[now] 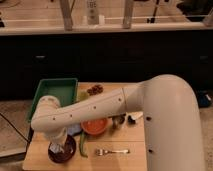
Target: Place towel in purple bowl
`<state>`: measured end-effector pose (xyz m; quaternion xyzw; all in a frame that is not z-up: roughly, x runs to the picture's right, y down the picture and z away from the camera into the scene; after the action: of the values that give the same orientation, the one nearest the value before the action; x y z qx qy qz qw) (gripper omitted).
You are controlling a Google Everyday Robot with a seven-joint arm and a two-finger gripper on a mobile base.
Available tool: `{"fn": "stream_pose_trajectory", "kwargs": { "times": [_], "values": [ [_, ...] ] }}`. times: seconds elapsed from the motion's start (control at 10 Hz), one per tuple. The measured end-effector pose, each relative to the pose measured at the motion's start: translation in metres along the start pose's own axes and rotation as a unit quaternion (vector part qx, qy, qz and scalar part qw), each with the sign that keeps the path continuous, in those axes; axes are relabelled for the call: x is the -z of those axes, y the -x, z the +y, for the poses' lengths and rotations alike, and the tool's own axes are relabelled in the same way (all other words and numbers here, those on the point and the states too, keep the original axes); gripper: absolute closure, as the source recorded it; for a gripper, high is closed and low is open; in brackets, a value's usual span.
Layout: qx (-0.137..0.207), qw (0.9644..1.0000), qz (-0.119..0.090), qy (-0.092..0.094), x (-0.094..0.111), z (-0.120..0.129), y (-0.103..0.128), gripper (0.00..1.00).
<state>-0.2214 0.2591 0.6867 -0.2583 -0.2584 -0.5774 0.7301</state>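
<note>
Reaching out from the broad white shoulder housing [172, 110] at the right side of the view, stretching the white arm [127, 97] leftward and slightly downward in one long, nearly straight line. Bending sharply at the rounded wrist joint [47, 117] at the far left, turning from that sideways run to point straight down. Hanging the gripper [59, 146] directly beneath that joint, low in the left part of the view, facing downward. Showing a row of small dark fastener dots along the forearm [90, 111]. Covering the gripper's upper part with the thick wrist.
</note>
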Motion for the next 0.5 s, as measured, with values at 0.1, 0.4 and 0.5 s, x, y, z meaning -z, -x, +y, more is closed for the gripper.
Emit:
{"fn": "stream_pose_trajectory", "kwargs": {
  "times": [0.1, 0.4, 0.5],
  "values": [
    [0.004, 1.0000, -0.003, 0.004, 0.0000, 0.0017, -0.0007, 0.88],
    [0.018, 0.9997, -0.011, 0.011, -0.0007, 0.0024, 0.0009, 0.59],
    [0.018, 0.9997, -0.012, 0.012, -0.0009, 0.0045, 0.0007, 0.49]
  ]
}}
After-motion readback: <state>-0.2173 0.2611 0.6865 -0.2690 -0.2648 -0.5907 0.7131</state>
